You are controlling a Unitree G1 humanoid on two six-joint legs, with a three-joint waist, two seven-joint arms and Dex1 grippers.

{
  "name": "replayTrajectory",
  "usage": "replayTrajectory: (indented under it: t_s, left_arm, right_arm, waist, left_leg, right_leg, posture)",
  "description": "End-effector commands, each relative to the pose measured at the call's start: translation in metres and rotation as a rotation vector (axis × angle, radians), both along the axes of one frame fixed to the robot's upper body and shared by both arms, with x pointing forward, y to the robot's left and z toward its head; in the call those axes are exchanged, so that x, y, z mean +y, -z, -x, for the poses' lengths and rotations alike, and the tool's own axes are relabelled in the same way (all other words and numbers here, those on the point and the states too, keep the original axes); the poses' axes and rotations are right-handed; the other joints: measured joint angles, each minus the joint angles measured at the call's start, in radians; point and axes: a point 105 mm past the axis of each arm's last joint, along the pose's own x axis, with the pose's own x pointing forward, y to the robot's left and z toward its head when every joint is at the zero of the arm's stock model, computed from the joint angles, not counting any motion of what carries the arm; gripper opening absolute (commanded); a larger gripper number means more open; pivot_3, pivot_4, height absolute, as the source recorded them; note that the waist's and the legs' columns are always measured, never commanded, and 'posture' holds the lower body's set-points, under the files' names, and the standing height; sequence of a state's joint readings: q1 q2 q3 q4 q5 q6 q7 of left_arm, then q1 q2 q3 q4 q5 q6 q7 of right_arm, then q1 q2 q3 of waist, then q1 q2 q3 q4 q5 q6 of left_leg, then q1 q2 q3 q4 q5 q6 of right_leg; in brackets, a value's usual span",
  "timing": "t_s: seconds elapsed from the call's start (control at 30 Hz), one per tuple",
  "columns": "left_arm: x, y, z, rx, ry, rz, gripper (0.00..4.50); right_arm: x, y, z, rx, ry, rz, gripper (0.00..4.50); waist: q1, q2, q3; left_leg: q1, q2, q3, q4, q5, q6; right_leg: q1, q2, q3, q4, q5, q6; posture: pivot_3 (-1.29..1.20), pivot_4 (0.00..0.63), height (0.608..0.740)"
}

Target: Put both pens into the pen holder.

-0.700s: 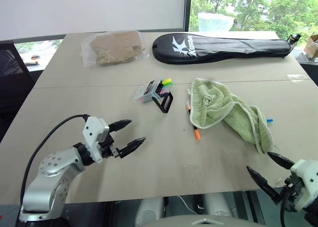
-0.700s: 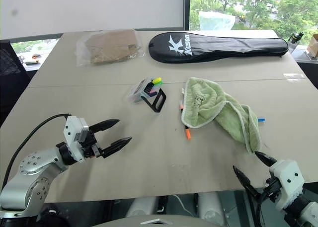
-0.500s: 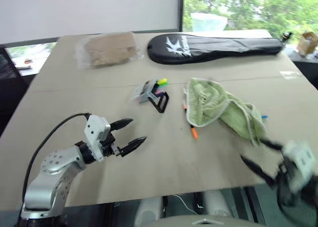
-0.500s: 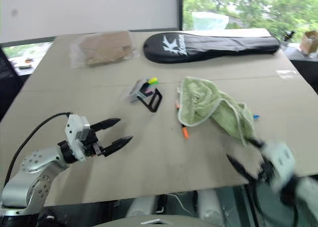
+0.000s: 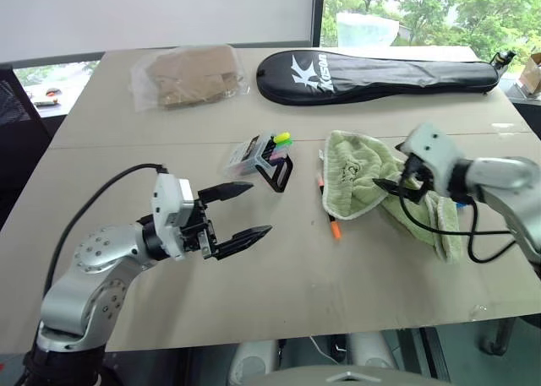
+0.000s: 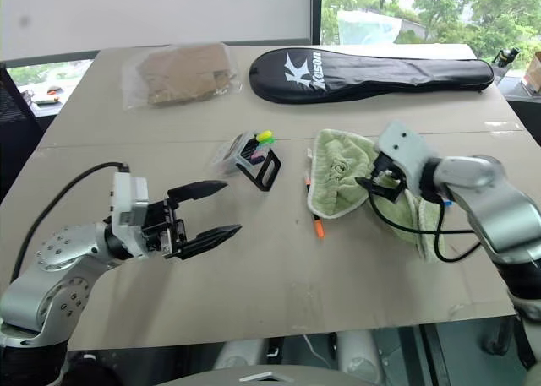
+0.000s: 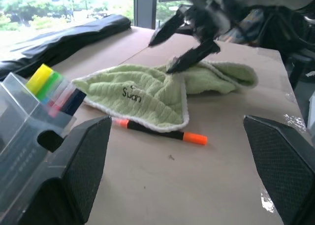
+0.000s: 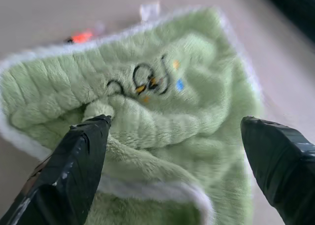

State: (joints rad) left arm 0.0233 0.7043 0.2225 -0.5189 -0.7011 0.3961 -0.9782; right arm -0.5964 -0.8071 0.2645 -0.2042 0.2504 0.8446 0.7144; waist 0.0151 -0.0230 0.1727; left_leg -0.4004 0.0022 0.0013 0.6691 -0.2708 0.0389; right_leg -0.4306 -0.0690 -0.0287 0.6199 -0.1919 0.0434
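Note:
The clear pen holder lies on the table with its black loop and highlighter tips pointing toward a green towel. A black pen with orange ends lies along the towel's left edge, its upper part tucked under the cloth. At the towel's right edge a light-blue pen tip peeks out; the rest is hidden. My left gripper hovers open and empty in front of the holder. Over the towel's middle my right gripper is open, its fingertips just above the folds.
A long black racket bag lies across the far side of the table. A plastic bag with brown contents sits at the far left. A black cable trails from my left wrist. The table's front edge runs below both arms.
My right arm has swung up from the table's front right edge to above the green towel. The left gripper has shifted slightly toward the holder and stays open.

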Motion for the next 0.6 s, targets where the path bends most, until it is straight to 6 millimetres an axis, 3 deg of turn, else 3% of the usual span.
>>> replayTrajectory:
  t_s: [0.03, 0.1, 0.13, 0.2, 0.3, 0.33, 0.47, 0.6]
  left_arm:
    - [-0.003, -0.006, 0.004, -0.028, 0.009, 0.006, 4.46]
    - [-0.002, -0.004, 0.004, -0.027, -0.003, 0.005, 4.46]
    - [-0.001, -0.003, 0.004, -0.027, -0.011, 0.006, 4.49]
    - [0.001, -0.002, 0.004, -0.029, -0.030, 0.010, 4.50]
    - [0.000, -0.001, 0.005, -0.030, -0.048, 0.022, 4.50]
    - [-0.001, -0.001, 0.006, -0.032, -0.050, 0.023, 4.50]
    - [-0.002, -0.001, 0.006, -0.038, -0.057, 0.029, 4.50]
    - [0.000, -0.003, 0.004, -0.043, -0.079, 0.049, 4.50]
  right_arm:
    - [-0.014, 0.026, -0.027, 0.127, 0.170, 0.027, 4.49]
    - [-0.016, 0.034, -0.032, 0.197, 0.197, 0.018, 4.49]
    - [-0.017, 0.037, -0.033, 0.223, 0.202, 0.016, 4.25]
    - [-0.019, 0.038, -0.035, 0.259, 0.208, 0.009, 3.61]
    - [-0.016, 0.031, -0.035, 0.282, 0.191, -0.045, 2.03]
    - [-0.014, 0.027, -0.035, 0.283, 0.188, -0.073, 1.70]
    - [-0.007, 0.000, -0.034, 0.259, 0.181, -0.266, 0.05]
    - [-0.017, -0.073, -0.012, 0.140, 0.111, -0.605, 0.05]
  waist:
    - [-0.003, 0.000, 0.000]
    - [-0.004, 0.000, 0.000]
    - [-0.004, 0.000, 0.000]
    - [-0.002, 0.000, 0.000]
    - [0.001, 0.000, 0.000]
    - [0.001, 0.000, 0.000]
    - [-0.002, 0.000, 0.000]
    - [-0.001, 0.001, 0.001]
  left_leg:
    - [0.000, 0.000, 0.000, 0.000, 0.000, 0.000]
    - [0.000, -0.001, 0.002, 0.000, -0.001, 0.002]
    - [0.002, -0.001, 0.002, 0.001, -0.001, 0.003]
    - [0.002, -0.001, 0.002, 0.001, -0.001, 0.003]
    - [0.003, -0.001, 0.000, 0.003, -0.001, 0.003]
    - [0.003, -0.001, -0.001, 0.004, -0.001, 0.003]
    - [0.003, -0.001, -0.002, 0.004, -0.001, 0.003]
    - [0.002, -0.001, -0.002, 0.003, -0.001, 0.003]
  right_leg:
    - [0.000, 0.000, 0.000, 0.000, 0.000, 0.000]
    - [0.000, -0.001, 0.001, 0.000, 0.000, 0.000]
    - [0.001, -0.001, 0.002, 0.000, 0.000, 0.000]
    - [0.002, 0.000, 0.002, 0.000, -0.001, -0.001]
    - [0.003, 0.000, 0.000, 0.003, -0.002, -0.003]
    - [0.004, 0.000, -0.001, 0.003, -0.001, -0.003]
    - [0.004, 0.000, -0.001, 0.004, -0.001, -0.003]
    - [0.002, 0.000, -0.001, 0.005, 0.001, 0.000]
  posture:
    - [0.00, 0.150, 0.740]
    - [0.00, 0.150, 0.740]
    - [0.00, 0.150, 0.740]
    - [0.00, 0.150, 0.740]
    - [0.00, 0.150, 0.740]
    - [0.00, 0.150, 0.740]
    - [0.00, 0.150, 0.740]
    - [0.00, 0.150, 0.740]
